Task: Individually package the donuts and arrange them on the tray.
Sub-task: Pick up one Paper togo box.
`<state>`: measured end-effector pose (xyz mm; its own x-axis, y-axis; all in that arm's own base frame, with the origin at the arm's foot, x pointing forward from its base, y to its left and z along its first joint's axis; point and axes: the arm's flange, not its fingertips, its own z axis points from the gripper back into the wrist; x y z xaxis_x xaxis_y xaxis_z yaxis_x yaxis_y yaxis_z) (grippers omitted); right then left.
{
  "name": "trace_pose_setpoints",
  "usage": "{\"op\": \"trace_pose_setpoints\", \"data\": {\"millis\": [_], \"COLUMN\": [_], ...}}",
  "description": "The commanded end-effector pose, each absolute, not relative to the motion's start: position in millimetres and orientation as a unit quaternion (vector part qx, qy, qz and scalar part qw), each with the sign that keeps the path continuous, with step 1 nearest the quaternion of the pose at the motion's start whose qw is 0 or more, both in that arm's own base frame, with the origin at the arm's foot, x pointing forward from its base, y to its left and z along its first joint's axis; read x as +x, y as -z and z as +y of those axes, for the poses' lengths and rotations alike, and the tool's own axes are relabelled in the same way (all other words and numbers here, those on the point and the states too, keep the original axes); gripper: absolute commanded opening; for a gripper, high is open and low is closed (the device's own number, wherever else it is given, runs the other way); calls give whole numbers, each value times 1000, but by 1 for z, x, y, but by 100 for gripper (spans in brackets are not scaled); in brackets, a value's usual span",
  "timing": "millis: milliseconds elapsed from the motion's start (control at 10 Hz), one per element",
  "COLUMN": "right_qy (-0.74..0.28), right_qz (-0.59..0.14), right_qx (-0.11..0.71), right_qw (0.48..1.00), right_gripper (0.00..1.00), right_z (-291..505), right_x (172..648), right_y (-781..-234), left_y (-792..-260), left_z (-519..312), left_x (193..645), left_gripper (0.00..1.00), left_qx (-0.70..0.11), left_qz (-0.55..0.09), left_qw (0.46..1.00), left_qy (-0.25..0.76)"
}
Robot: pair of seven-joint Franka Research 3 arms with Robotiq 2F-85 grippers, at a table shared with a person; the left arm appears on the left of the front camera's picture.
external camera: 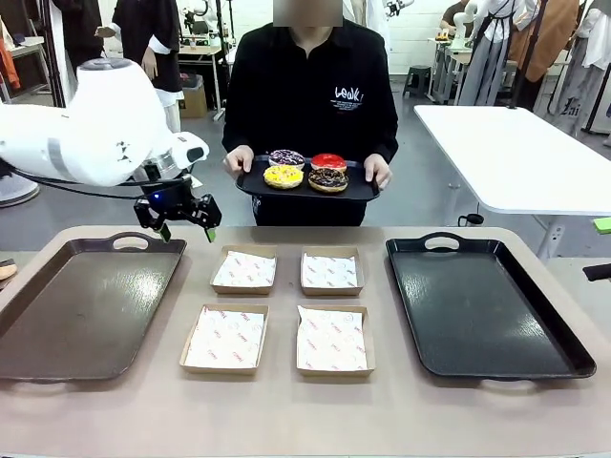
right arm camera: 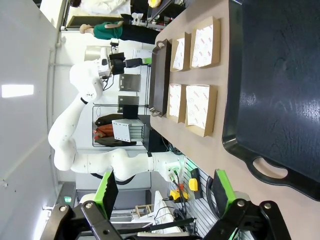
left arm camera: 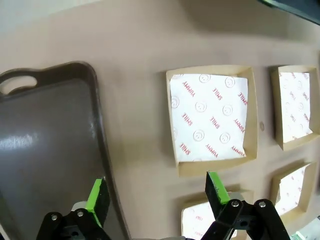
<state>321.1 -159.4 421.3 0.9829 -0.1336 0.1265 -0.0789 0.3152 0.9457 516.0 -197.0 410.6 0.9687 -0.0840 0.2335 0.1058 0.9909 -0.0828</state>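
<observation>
Jaws on both the left gripper and right gripper stand wide and empty. Donuts sit on a tray held by the person, beyond the table. Likely soft, sticky-glazed: pinch gently at the plain sides.

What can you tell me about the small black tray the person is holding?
It is a shallow, dark, glossy rectangular tray with rounded corners, and it looks like plastic. The person standing beyond the table's far edge holds it roughly level at waist height, one hand gripping one short end and the other hand the opposite end. Four ring donuts lie on it in two rows: a red one, a yellow one and two dark ones.
</observation>
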Motion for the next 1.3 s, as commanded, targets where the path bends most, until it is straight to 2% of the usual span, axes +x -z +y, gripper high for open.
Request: {"op": "trace_pose_setpoints", "data": {"millis": [0, 200, 300, 900, 1200], "right_qy": [16, 16, 16, 16, 16], "right_qz": [-92, -92, -92, -92, -92], "right_qx": [589, 589, 589, 589, 589], "right_qw": [803, 803, 803, 803, 803], "right_gripper": [100, 100, 100, 100, 100], "right_z": [-159, -159, -159, -159, -159], "right_x": [321, 321, 321, 321, 321], "right_y": [-422, -422, -422, -422, -422], "left_y": [-403, -400, -394, -394, -384], "left_z": [-212, -204, -209, -209, -226], "left_x": [533, 532, 530, 530, 548], "left_gripper": [100, 100, 100, 100, 100], "left_qx": [-59, -92, -58, -58, -55], "left_qz": [-99, -78, -101, -101, -75], "left_qw": [992, 991, 992, 992, 995], "left_qy": [49, 56, 52, 52, 46]}}
